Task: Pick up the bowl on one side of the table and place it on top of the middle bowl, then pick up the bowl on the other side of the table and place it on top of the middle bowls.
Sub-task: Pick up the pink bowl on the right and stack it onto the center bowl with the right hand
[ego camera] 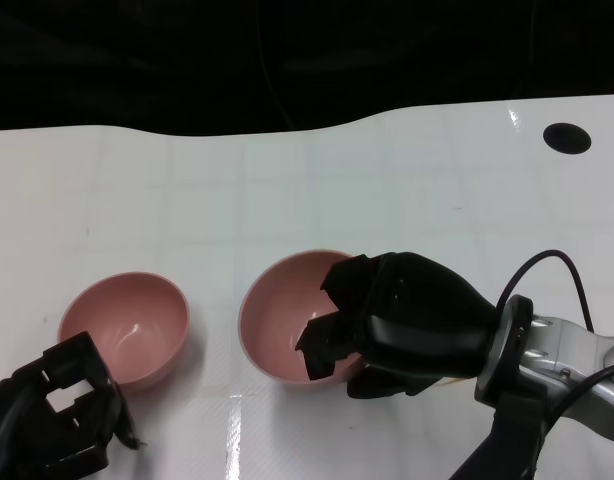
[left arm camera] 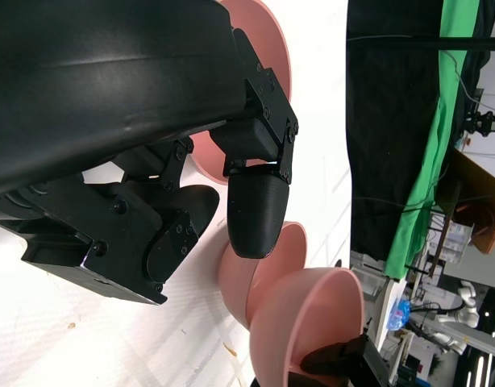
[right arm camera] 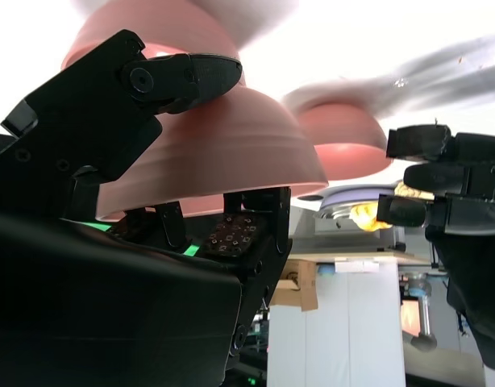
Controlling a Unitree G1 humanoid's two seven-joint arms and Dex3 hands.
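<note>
The black right hand [ego camera: 387, 325] is gripping the rim of a smooth pink plastic bowl [ego camera: 287, 320] over the middle bowl, hidden beneath it on the white counter [ego camera: 387, 180], while the empty, loosely curled black left hand [ego camera: 57, 415] is sitting just beside the remaining pink bowl [ego camera: 127, 325].

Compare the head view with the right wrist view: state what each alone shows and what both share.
Only the head view shows the white table from above, the dark round hole near its far corner, and the right forearm with its cable.

Only the right wrist view shows the underside of the held bowl against another bowl beneath it, and background room clutter past the table edge.

Both show the right hand gripping a pink bowl's rim, the left bowl, and the left hand holding nothing.
</note>
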